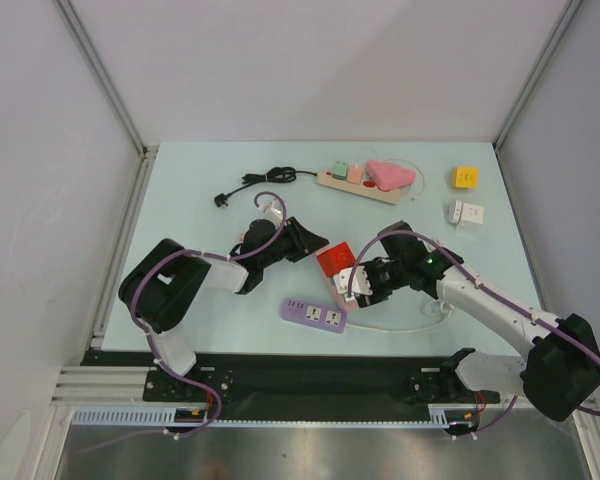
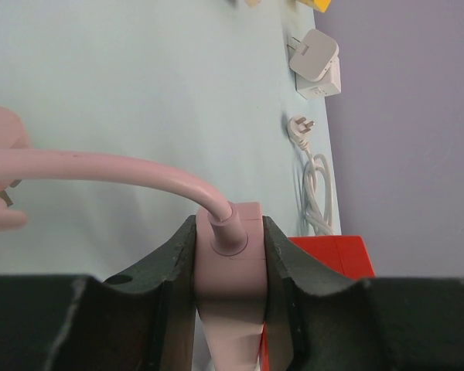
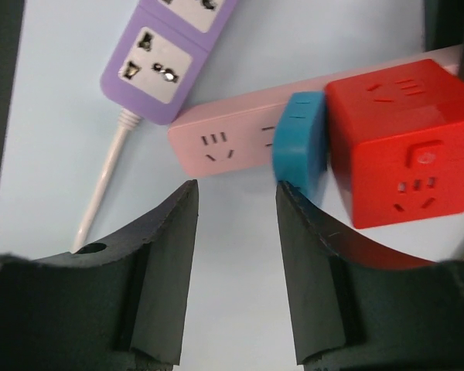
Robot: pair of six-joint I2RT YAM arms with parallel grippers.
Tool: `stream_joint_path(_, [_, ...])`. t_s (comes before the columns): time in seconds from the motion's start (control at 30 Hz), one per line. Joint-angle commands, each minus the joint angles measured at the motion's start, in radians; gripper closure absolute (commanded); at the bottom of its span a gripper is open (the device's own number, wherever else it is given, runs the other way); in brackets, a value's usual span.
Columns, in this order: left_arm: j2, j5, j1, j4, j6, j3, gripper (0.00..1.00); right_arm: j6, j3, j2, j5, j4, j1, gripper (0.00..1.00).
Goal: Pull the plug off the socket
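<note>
A pink power strip is held up off the table with a blue plug and a red cube adapter seated in it. My left gripper is shut on the cable end of the pink strip, where its pink cable leaves it. My right gripper is open just in front of the strip, and its right finger tip is right under the blue plug. In the top view the left gripper and the right gripper flank the red cube.
A purple power strip lies near the front, left of my right gripper. A beige strip with adapters, a black cable, a yellow cube and white adapters lie at the back. A white plug and cord lie nearby.
</note>
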Motion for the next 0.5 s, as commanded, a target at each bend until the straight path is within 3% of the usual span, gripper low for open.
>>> stream_joint_path(0.0, [-0.018,0.003,-0.002,0.055,0.027,0.006,1.0,-0.007,-0.026,-0.011,-0.027,-0.046,0.019,0.51])
stream_joint_path(0.47, [-0.017,0.006,-0.002,0.049,0.027,0.007,1.0,0.027,0.057,-0.036,0.016,-0.049,0.019,0.46])
